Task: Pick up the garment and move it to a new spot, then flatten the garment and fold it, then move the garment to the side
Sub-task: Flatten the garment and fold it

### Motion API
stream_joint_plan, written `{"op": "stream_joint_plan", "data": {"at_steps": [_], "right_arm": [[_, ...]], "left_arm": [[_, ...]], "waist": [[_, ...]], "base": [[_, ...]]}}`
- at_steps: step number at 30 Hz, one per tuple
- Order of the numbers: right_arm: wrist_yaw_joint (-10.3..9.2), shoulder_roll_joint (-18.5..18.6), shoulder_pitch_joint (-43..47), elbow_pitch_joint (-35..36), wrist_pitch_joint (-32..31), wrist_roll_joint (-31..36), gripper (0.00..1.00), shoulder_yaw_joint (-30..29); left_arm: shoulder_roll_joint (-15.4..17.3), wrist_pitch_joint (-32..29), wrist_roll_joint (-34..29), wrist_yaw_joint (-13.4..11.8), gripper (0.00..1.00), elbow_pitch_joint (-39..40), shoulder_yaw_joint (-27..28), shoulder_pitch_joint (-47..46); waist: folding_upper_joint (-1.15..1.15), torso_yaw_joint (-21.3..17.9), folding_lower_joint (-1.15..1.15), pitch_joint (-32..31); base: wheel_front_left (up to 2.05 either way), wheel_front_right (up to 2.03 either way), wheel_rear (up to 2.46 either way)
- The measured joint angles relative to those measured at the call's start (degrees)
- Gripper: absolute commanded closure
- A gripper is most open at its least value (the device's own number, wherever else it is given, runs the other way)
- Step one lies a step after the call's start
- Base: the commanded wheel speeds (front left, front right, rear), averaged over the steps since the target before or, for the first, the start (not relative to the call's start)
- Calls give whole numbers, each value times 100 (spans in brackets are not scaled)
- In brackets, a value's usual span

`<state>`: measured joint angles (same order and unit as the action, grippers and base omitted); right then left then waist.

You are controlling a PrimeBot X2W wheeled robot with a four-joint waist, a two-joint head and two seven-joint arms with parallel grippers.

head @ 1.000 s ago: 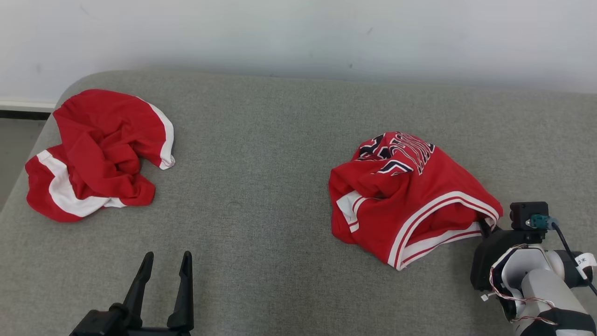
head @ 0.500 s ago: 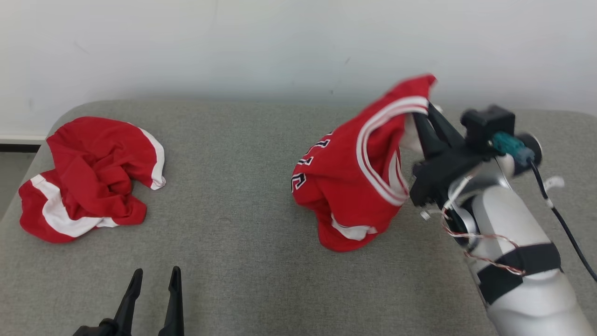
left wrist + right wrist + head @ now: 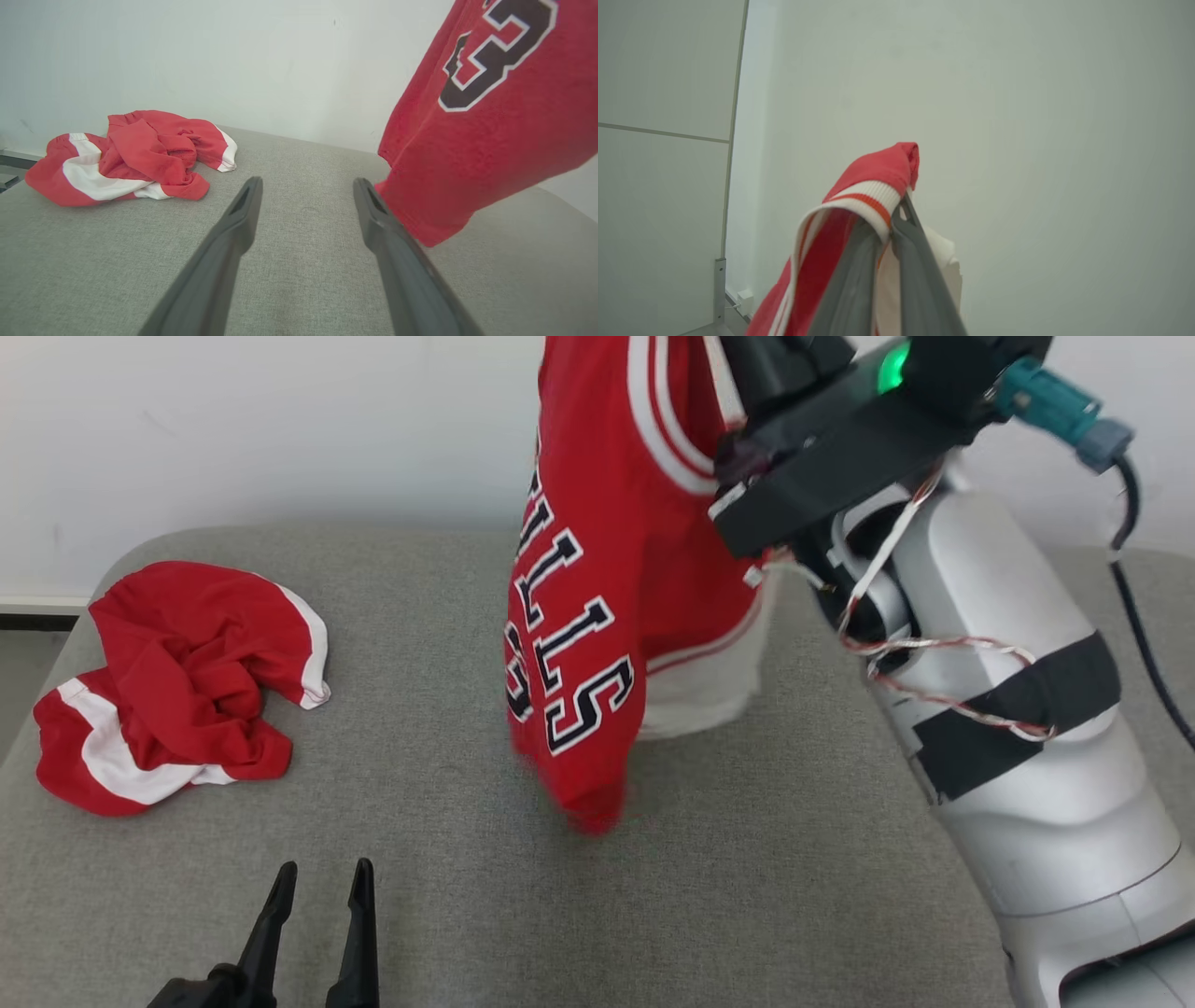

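Head view: the right gripper (image 3: 770, 357) is clamped on the striped trim of the red basketball jersey with black-and-white lettering (image 3: 607, 569). One second ago the jersey lay on the grey upholstered surface (image 3: 420, 821); it now hangs with its lower tip near that surface.

Left wrist view: the left gripper (image 3: 307, 186) has its fingers apart, beside the crumpled red-and-white garment (image 3: 131, 154).

Right wrist view: the fingers are pressed together on the trim.

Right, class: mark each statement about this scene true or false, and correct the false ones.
1. The right jaws are shut on the lettered jersey at its striped trim. True.
2. The lettered jersey lies flat on the grey cushion. False: it hangs from the right jaws.
3. The left jaws stand open, holding nothing. True.
4. The other red-and-white garment is neatly folded. False: it lies crumpled at the cushion's left end.
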<state>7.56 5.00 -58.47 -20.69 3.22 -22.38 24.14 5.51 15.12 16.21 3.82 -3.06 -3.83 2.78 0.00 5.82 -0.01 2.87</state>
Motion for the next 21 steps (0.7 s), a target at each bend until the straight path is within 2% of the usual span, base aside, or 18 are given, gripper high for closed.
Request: {"op": "stream_joint_plan", "data": {"at_steps": [6, 9, 13, 21], "right_arm": [[0, 127, 21, -401, 64, 185, 100, -370], [0, 380, 573, -677, -90, 491, 100, -552], [-1, 722, 1428, -1036, -353, 890, 100, -1103], [-1, 901, 2785, -1081, -736, 1499, 100, -2299]], "left_arm": [[-22, 0, -5, 1, 0, 11, 12, 0], [-46, 0, -5, 0, 0, 20, 14, 1], [-76, 0, -5, 0, 0, 21, 21, -5], [-103, 0, -16, 0, 0, 15, 86, -34]], "waist": [[0, 38, 0, 36], [0, 33, 0, 63], [0, 0, 0, 103], [0, -155, 0, 140]], "base": [[0, 0, 0], [0, 0, 0], [0, 0, 0], [0, 0, 0]]}}
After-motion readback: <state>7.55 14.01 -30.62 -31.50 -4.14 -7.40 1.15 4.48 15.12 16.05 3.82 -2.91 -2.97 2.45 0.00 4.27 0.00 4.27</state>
